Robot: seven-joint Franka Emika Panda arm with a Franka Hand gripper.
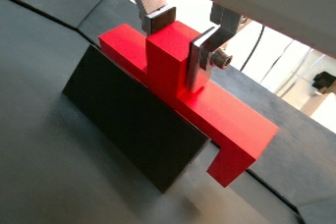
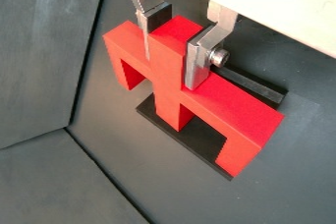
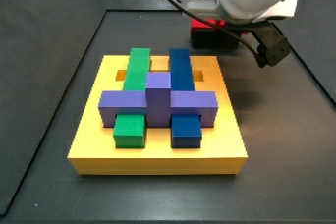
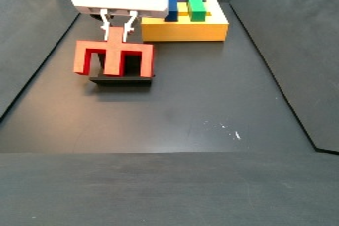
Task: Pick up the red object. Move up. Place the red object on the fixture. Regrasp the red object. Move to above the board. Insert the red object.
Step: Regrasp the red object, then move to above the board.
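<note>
Pincer (image 1: 183,43) clamps raised stub of red object (image 1: 184,85), resting on fixture (image 2: 226,149). Rigid, light, smooth plastic; stub best hold.

Both wrist views: very close, looking down past gripper (image 1: 182,43) onto red object (image 2: 197,105). Side views: farther, raised, facing each other across board (image 3: 92,120); both share board (image 4: 199,30) and fixture (image 4: 126,79).

One red object (image 4: 117,59); one fixture (image 4: 122,79); one board (image 3: 160,149); one gripper (image 4: 122,30), by the red object; one green block (image 3: 129,130); one blue block (image 3: 187,130); one purple block (image 3: 157,105)
</note>
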